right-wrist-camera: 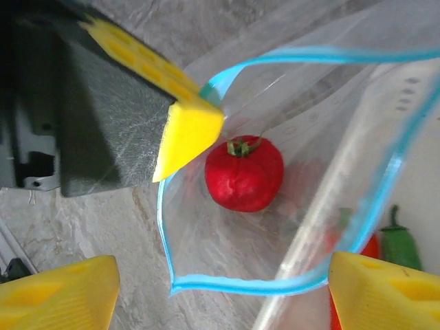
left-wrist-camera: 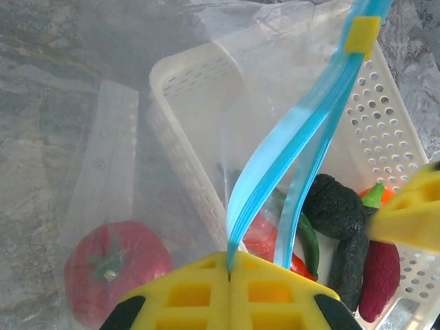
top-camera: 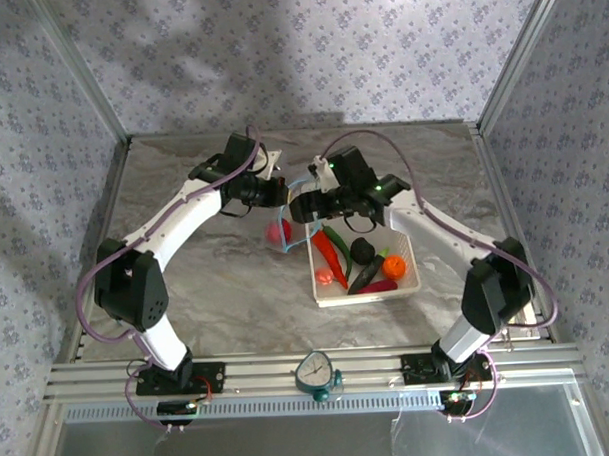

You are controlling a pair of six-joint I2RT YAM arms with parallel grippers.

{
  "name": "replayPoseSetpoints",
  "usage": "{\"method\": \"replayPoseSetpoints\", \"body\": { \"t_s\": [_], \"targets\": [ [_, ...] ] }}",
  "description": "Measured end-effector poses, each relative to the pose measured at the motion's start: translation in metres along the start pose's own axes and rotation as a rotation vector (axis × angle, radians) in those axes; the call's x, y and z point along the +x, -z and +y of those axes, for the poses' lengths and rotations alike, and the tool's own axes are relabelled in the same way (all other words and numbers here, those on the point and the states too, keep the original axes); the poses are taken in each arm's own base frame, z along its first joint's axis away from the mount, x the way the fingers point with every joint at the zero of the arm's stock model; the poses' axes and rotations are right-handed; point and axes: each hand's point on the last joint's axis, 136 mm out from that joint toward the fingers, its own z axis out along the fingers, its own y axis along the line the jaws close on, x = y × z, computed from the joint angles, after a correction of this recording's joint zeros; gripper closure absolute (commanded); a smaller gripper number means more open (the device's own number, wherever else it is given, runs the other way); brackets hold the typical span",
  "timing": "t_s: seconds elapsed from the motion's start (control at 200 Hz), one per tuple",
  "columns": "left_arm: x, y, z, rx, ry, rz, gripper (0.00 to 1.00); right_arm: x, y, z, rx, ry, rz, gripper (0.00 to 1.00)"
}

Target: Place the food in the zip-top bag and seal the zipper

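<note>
The left gripper (left-wrist-camera: 230, 275) is clenched on the light-blue zipper (left-wrist-camera: 302, 130). It pinches the strip partway along one side and holds that side up, so the zip-top bag (right-wrist-camera: 206, 237) gapes open. The bag hangs from the left gripper, just left of the white basket (left-wrist-camera: 185, 75), with its mouth by the basket's far-left corner. One red tomato (right-wrist-camera: 244, 172) sits inside the bag. The right gripper (right-wrist-camera: 220, 295) hovers above the mouth, its fingers spread wide with nothing gripped. The other food lies in the basket: a red chili (top-camera: 328, 249), a green chili (left-wrist-camera: 306, 237), a black piece, a long dark-green piece, a small pink-red round piece, an orange piece (top-camera: 393, 267) and a dark purple piece (left-wrist-camera: 381, 268).

The bag is thin, slick film and will likely sag or fold wherever it is unsupported. The zipper strip is its only stiffish part, so that is the place to hold it. The yellow tab (left-wrist-camera: 362, 34) on the strip may be a slider for sealing. The toys look light and rigid. The long chilies are best taken across the middle.
</note>
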Motion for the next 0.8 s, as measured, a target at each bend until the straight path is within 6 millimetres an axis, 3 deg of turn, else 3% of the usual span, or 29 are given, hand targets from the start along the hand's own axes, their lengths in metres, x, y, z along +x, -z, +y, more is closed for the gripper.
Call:
{"method": "replayPoseSetpoints", "body": {
  "t_s": [0.16, 0.285, 0.4, 0.635, 0.805],
  "targets": [
    [0.003, 0.000, 0.003, -0.003, 0.004, 0.003, 1.00, 0.004, 0.016, -0.023, 0.083, -0.021, -0.023, 0.40],
    [0.003, 0.001, 0.005, -0.006, 0.008, -0.001, 1.00, 0.023, 0.008, -0.044, 0.127, -0.063, 0.019, 0.41],
    [0.002, 0.001, 0.006, -0.010, 0.008, -0.003, 1.00, 0.032, 0.001, -0.050, 0.135, -0.085, 0.039, 0.45],
    [0.002, 0.005, 0.010, -0.019, 0.017, -0.011, 1.00, 0.031, -0.028, -0.049, 0.080, -0.114, 0.044, 0.47],
    [0.003, 0.005, 0.011, -0.020, 0.024, -0.011, 1.00, 0.040, -0.055, -0.049, 0.053, -0.146, 0.082, 0.59]
  ]
}}
